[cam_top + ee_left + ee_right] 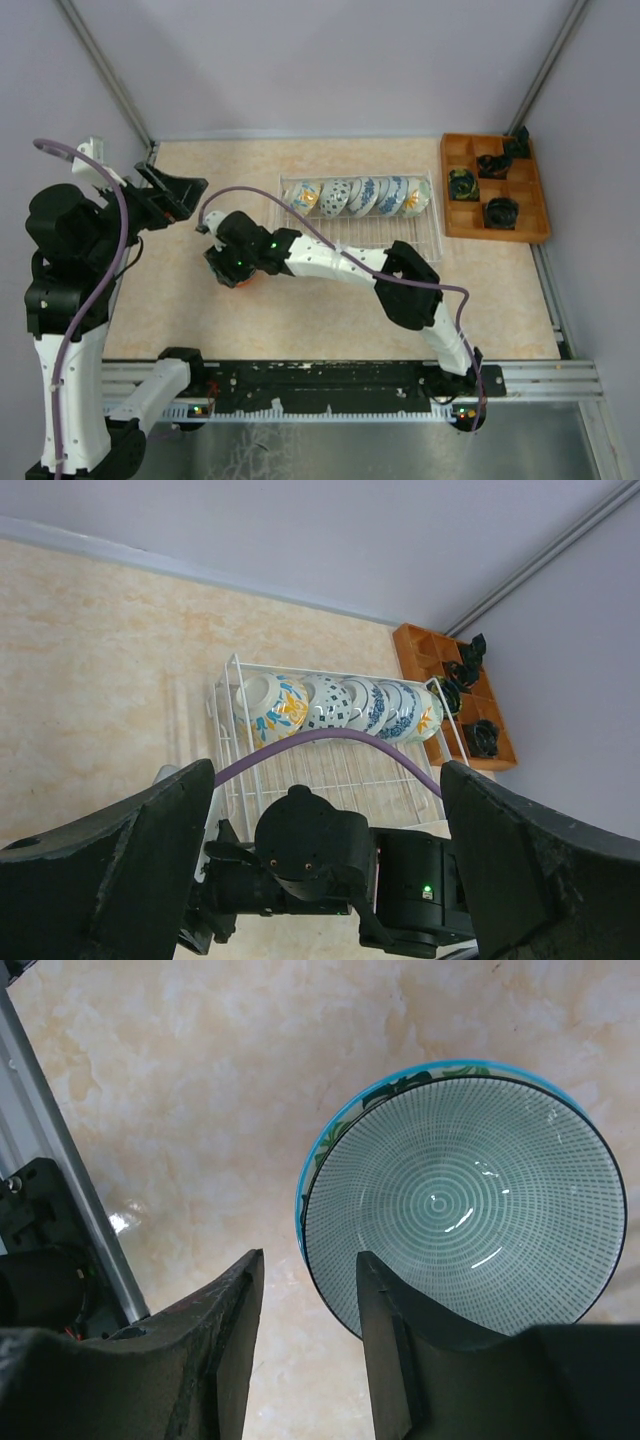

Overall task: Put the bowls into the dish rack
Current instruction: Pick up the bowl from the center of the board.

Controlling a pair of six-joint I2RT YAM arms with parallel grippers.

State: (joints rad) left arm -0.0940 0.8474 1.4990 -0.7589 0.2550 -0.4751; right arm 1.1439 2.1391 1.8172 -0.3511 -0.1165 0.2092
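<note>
black fingers (235, 1350) of right gripper (310, 1260) standing apart, straddling rim of round green-patterned ceramic bowl (465, 1200); we are seeing gap on outer side. bowl sitting upright on beige marbled table (200, 1080), near left end of pale wire dish rack (380, 232). blue-patterned white bowls (362, 195) standing on edge in rack. left gripper (172, 195) hanging wide open, empty.

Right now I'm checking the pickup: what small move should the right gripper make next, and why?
Probably close the right gripper: its fingers straddle the rim of the green-patterned bowl, one outside, one inside, not yet pinching it.
</note>
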